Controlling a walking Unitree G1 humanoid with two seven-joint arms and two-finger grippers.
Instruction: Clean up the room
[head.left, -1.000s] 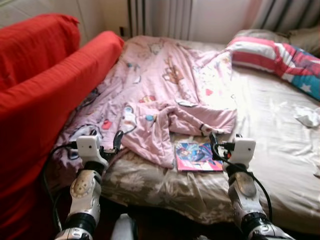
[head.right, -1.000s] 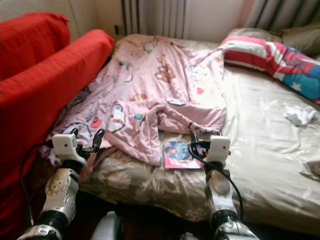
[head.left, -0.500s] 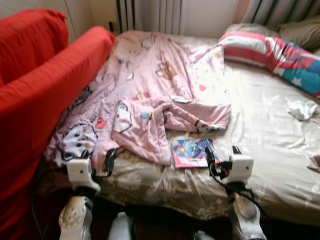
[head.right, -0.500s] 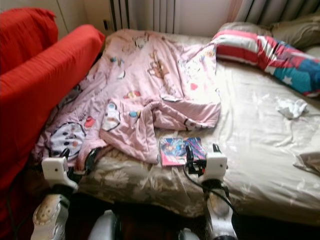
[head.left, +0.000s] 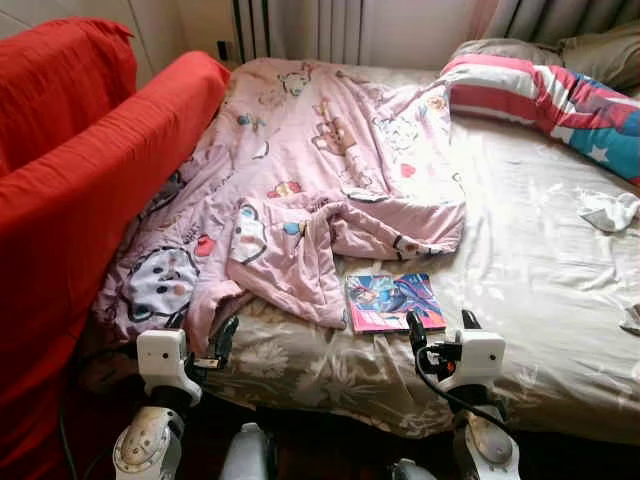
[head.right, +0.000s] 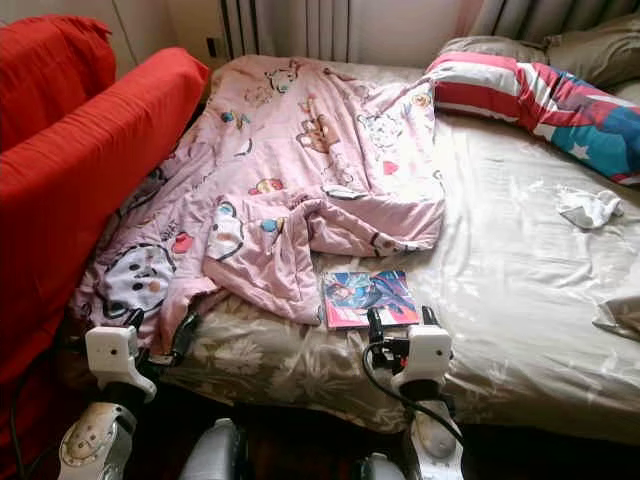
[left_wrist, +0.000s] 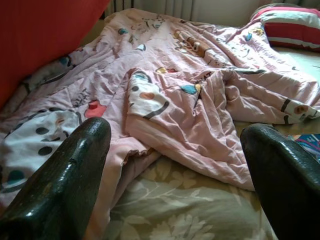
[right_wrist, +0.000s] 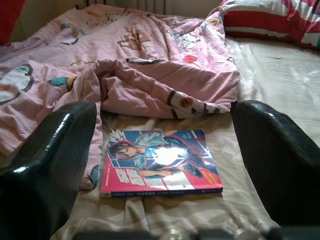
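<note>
Comic book (right_wrist: 161, 162), glossy pink-edged cover

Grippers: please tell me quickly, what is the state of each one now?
Left gripper: open, holding nothing, at the pink blanket.
Right gripper: open, holding nothing, facing the comic book.

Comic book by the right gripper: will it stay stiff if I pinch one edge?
Probably not: the comic book looks thin, so it would likely droop. Its glossy cover shows glare, so it may slip. It lies flat on the soft bed sheet, leaving little edge to grab.
</note>
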